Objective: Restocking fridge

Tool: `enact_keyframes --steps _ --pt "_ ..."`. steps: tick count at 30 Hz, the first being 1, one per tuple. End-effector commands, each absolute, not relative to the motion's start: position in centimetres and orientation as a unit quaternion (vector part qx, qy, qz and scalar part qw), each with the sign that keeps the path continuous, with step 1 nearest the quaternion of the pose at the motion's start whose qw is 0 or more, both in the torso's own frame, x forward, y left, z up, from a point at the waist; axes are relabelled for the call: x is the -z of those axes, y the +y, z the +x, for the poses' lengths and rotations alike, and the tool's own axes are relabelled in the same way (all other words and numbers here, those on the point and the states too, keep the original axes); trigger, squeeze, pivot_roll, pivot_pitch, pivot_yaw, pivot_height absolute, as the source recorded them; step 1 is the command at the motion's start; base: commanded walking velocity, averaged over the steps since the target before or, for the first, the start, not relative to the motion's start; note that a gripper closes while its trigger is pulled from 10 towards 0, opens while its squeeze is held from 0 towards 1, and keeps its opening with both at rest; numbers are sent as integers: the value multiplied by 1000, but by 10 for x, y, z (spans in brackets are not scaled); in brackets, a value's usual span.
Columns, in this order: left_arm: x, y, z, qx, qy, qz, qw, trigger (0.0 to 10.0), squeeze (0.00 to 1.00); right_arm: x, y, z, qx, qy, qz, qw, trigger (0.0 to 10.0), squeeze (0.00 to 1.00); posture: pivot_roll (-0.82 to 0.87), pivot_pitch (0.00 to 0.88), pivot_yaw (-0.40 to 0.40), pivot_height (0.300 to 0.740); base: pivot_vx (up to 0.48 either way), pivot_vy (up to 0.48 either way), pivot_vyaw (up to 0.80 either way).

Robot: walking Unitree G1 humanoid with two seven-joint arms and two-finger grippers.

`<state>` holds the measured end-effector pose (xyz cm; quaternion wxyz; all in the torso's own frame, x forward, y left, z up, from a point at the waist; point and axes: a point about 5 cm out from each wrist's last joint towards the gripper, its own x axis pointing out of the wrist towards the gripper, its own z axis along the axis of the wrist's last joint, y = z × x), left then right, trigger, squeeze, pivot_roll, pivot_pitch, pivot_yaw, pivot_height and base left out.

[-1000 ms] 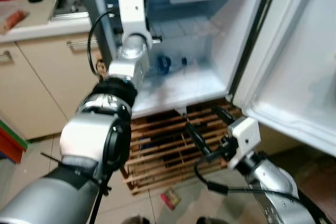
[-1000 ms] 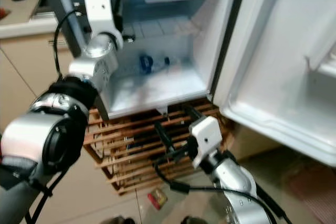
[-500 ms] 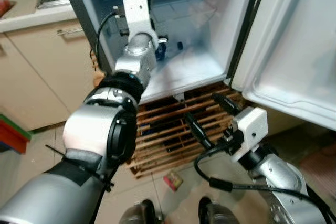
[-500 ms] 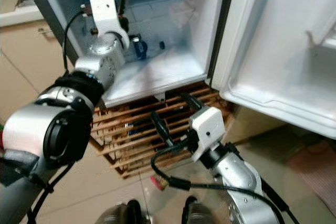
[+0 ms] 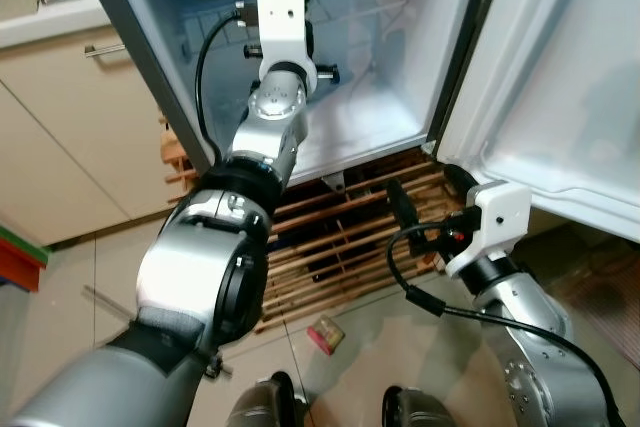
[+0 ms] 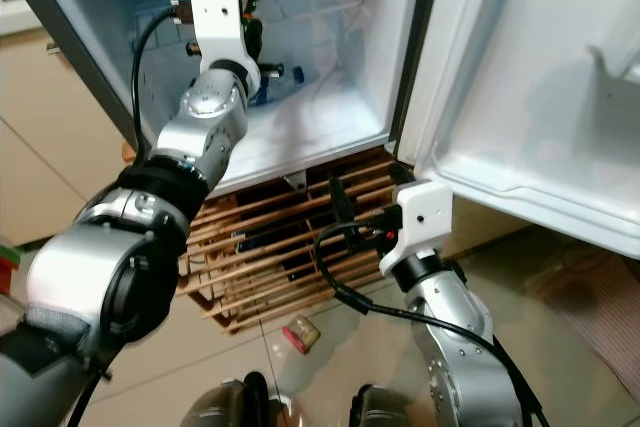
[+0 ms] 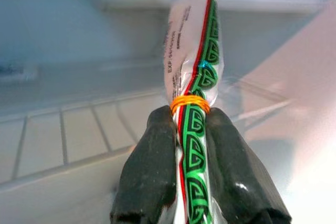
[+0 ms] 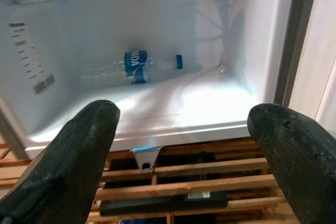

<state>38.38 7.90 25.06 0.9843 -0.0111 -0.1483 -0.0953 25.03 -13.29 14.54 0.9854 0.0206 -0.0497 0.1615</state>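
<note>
My left gripper (image 7: 191,129) is squeezed tight on a green-striped packet (image 7: 193,72), holding it up inside the fridge (image 5: 400,127) by the wire shelf (image 7: 79,124). It is not put down yet. A water bottle (image 8: 142,65) lies inside already. My right gripper (image 8: 184,156) waits low, fingers apart.

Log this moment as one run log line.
left claw: shut on packet, inside fridge | right claw: open, idle | bottle: lying on fridge floor
</note>
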Motion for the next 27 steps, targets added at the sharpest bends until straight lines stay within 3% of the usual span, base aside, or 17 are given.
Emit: enact_keyframes --steps 1,3,9,14,18,27 --pt "-256 73 369 138 -164 -6 977 10000 0 -144 -137 254 -147 -55 19 987 10000 0 -56 0 20 740 0 0 0" --pt "-223 88 331 169 -153 1 974 10000 0 -141 -139 265 -129 -55 24 990 10000 0 -19 0 5 740 0 0 0" --pt "-184 109 306 152 -139 52 977 10000 0 -136 -151 282 -95 -45 12 994 10000 0 14 0 -26 740 0 0 0" --pt "-148 127 284 112 -81 29 990 10000 0 -127 -160 291 -69 -31 18 997 10000 0 27 0 -71 740 0 0 0" --pt "-142 125 285 82 -60 16 995 10000 0 -121 -152 294 -92 -23 12 995 10000 0 24 0 -93 740 0 0 597" --pt "-140 115 293 83 -45 2 996 10000 0 -119 -144 293 -108 -28 -15 994 10000 0 -28 0 -53 740 85 -390 456"
